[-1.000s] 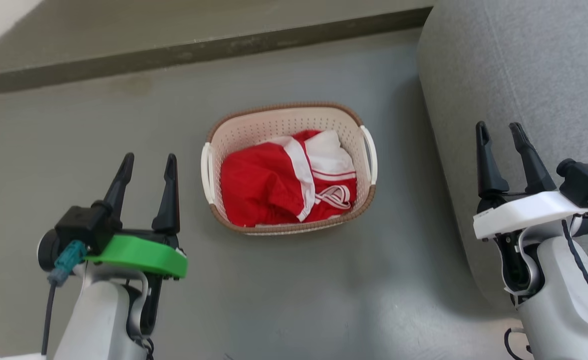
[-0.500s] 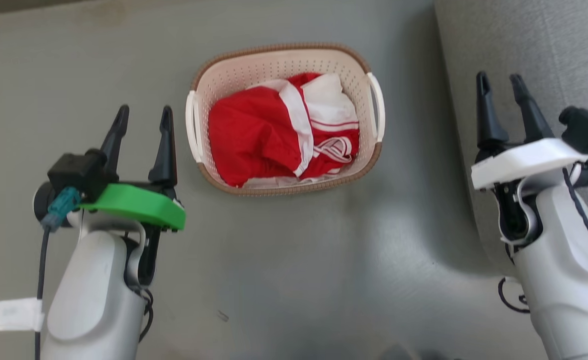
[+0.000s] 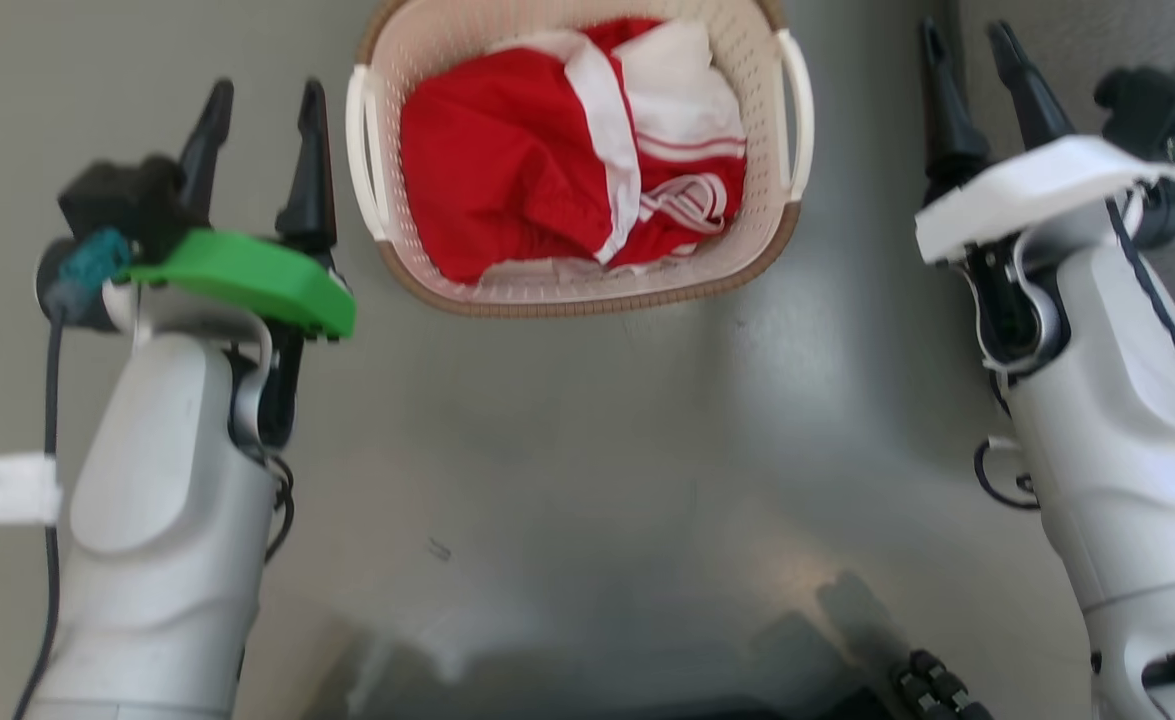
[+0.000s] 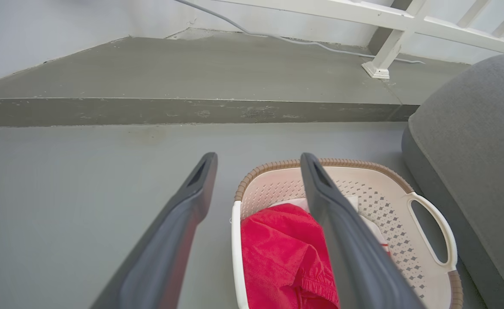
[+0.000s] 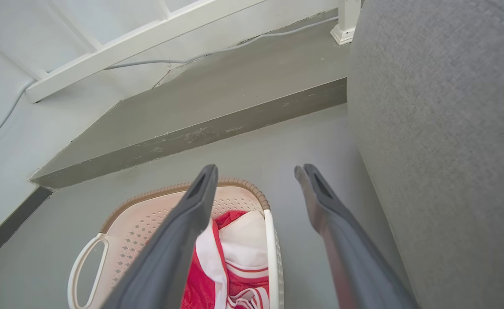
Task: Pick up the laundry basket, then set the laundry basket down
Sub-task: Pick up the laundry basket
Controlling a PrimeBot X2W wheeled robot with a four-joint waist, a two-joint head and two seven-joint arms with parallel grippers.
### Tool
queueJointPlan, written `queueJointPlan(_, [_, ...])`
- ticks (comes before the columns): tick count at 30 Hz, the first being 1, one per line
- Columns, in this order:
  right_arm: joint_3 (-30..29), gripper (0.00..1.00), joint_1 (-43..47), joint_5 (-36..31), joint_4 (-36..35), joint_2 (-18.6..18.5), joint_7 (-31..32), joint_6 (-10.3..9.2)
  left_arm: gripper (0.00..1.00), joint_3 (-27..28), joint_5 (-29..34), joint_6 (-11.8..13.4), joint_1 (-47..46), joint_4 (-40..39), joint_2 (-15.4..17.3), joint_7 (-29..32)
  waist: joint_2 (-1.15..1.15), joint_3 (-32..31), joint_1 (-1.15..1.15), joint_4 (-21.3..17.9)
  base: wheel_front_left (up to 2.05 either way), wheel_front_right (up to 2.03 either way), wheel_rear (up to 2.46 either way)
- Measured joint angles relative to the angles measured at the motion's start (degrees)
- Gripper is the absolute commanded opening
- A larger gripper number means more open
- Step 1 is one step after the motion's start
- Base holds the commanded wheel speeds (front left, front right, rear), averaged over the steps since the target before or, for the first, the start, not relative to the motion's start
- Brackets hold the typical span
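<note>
Head view has the laundry basket (image 3: 647, 285) sitting on the grey floor (image 3: 587, 450) at the top of the frame, between the two arms, with a red and white garment (image 3: 507, 150) bunched inside it. Its left handle (image 3: 359, 150) and right handle (image 3: 797, 115) are both free.

This looks like the approach before the pick-up, since nothing grips the basket yet.

The left gripper (image 3: 265, 95) is just beside the left handle, with its inner finger close to it but apparently not touching. Its fingers are moderately spread and hold nothing. In the left wrist view the near handle lies between the two fingers. How high the tips hang above the handle is hard to judge from these angles.

The right gripper (image 3: 965, 35) is a little farther out from the right handle, next to a grey cushion (image 5: 440, 128). It is likewise parted and empty.

The next move probably calls for each gripper to come down and inward until a handle bar sits between its fingers. Both should then close and rise together so the basket stays level.
</note>
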Motion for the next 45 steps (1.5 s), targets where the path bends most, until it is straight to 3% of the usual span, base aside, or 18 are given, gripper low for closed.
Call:
queueJointPlan(20, [0.6,1.00,-14.0,-0.5,11.5,0.2,1.9,0.02,1.00,-0.3,-0.9,-0.7,-14.9,13.4,-0.6,2.5,0.00,13.1,0.00,1.1,0.00,0.00,0.00])
queueJointPlan(45, [5.2,1.00,-22.7,-0.6,24.0,1.4,0.4,1.30,1.00,-7.6,-6.0,-1.7,-23.9,25.4,-0.8,4.1,0.00,19.5,-0.01,1.6,0.00,0.00,0.00])
